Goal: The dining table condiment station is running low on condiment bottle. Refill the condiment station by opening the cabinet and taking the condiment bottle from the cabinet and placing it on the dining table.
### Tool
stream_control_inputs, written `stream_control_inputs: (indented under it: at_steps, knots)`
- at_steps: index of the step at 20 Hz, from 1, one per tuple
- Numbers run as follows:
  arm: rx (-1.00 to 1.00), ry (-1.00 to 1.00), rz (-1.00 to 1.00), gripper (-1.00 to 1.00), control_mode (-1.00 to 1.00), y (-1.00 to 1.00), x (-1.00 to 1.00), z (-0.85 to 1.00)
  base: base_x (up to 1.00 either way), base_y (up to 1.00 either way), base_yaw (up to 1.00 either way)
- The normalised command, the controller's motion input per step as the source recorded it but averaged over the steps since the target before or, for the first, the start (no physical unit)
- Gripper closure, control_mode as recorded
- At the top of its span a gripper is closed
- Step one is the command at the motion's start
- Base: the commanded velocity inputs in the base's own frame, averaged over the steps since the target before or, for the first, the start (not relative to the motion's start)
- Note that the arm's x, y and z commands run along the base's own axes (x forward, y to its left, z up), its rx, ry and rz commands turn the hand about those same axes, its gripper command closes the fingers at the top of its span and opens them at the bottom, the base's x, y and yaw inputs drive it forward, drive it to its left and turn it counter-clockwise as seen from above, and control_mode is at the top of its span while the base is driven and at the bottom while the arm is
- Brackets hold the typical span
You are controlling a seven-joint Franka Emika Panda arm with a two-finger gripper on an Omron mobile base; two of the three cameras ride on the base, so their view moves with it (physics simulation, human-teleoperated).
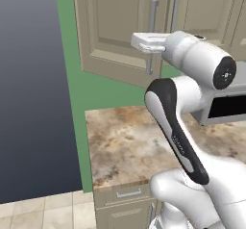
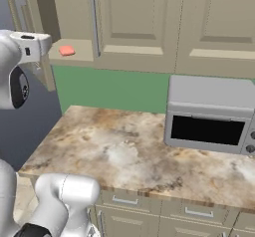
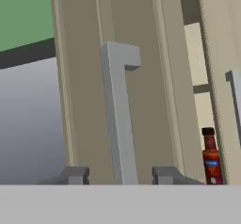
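Observation:
The cabinet is a beige wall cupboard, and its left door is swung partly out. In the hand view, my gripper is open astride that door's long silver bar handle, one fingertip on each side with a small gap. Through the slit beside the door edge, the condiment bottle stands upright inside, red-brown with a black cap and blue label. From the left base view, my hand sits at the handle. The dining table is out of view.
A flat pink lump lies on the open shelf. Below the cabinet runs a marble counter with a grey microwave at its right and drawers under its edge. A green wall backs it.

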Motion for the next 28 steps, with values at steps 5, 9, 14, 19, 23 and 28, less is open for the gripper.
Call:
stream_control_inputs:
  at_steps: [5,9,14,19,23,28]
  knots:
    - [0.51,0.0,0.05,-1.0,-1.0,-0.99,-0.66,0.0,0.0,0.0,0.0]
    - [0.51,0.03,0.12,-1.0,-1.0,-0.98,-0.56,0.0,0.0,0.0,0.0]
    - [0.49,0.2,0.29,-1.0,-1.0,-0.52,0.16,-0.15,0.0,0.0,0.0]
    - [0.37,0.26,0.37,-1.0,-1.0,-0.07,0.65,-0.25,0.0,0.0,0.0]
    - [0.26,0.26,0.31,-1.0,-1.0,0.17,0.81,-0.44,0.0,0.0,0.0]
    - [0.19,0.24,0.27,-1.0,-1.0,0.28,0.85,-0.5,0.0,0.0,0.0]
